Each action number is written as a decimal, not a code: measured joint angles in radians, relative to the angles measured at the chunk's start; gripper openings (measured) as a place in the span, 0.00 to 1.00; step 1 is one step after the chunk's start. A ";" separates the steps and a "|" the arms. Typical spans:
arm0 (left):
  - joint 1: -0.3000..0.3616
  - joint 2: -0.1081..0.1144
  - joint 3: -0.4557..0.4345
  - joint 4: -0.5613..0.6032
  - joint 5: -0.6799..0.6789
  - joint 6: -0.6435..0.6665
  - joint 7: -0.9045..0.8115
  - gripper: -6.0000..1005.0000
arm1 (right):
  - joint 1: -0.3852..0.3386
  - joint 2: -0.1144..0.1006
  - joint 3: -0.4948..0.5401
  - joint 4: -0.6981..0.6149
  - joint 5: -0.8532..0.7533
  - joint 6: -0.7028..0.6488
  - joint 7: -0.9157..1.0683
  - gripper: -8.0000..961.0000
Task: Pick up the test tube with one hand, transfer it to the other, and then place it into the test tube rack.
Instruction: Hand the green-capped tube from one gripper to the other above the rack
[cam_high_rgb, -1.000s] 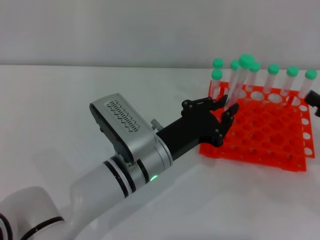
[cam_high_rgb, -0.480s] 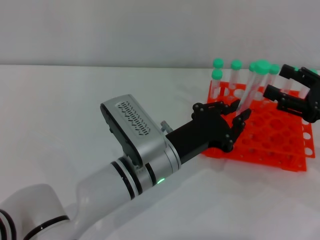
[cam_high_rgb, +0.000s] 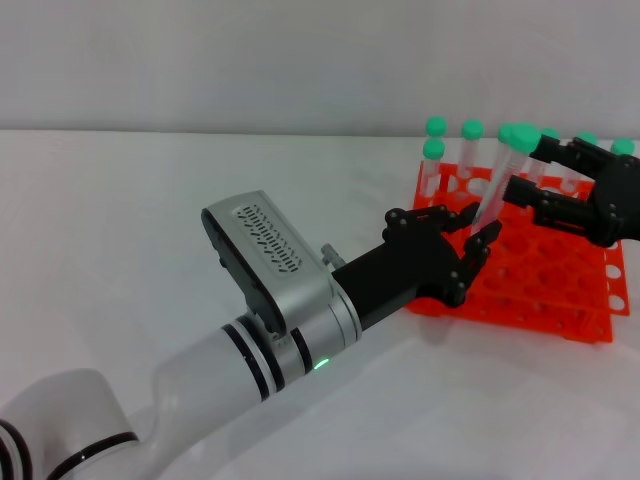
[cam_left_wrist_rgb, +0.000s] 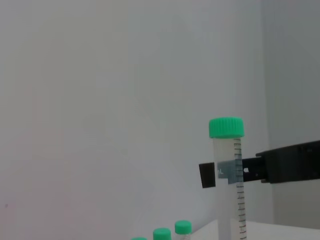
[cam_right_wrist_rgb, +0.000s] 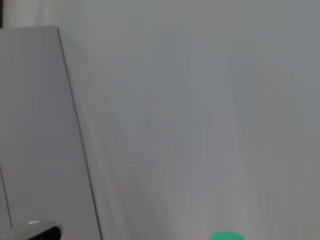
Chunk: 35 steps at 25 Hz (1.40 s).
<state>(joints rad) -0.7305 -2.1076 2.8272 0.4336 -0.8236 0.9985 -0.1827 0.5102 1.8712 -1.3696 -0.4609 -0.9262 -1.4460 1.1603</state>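
My left gripper, black on a thick white-silver arm, is shut on the lower part of the test tube. It holds the tube tilted above the near left part of the orange-red test tube rack. The tube's green cap points up and to the right. My right gripper reaches in from the right, open, with both fingers still to the right of the tube's upper part. In the left wrist view the capped tube stands upright and a black finger of the right gripper crosses behind it.
Several other green-capped tubes stand in the rack's back row. The rack sits on a white table with a pale wall behind. In the right wrist view a green cap, a grey wall and a bit of a white-and-black arm part show.
My right gripper has come in from the right edge and moved left until its fingers are just short of the tube's top. The left arm carried the tube slightly right, then held still.
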 joint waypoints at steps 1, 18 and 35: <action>-0.001 0.000 0.001 0.001 0.000 -0.002 0.000 0.26 | 0.002 0.004 0.000 -0.006 -0.001 0.000 0.004 0.79; 0.008 0.001 0.005 0.002 0.001 -0.005 0.000 0.27 | 0.023 0.030 -0.002 -0.014 -0.001 0.044 0.013 0.62; 0.012 0.005 0.004 -0.010 0.010 -0.002 0.037 0.28 | 0.026 0.034 0.003 -0.017 -0.021 0.035 0.022 0.21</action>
<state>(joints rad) -0.7190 -2.1030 2.8312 0.4240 -0.8137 0.9963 -0.1456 0.5360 1.9054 -1.3664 -0.4777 -0.9468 -1.4106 1.1821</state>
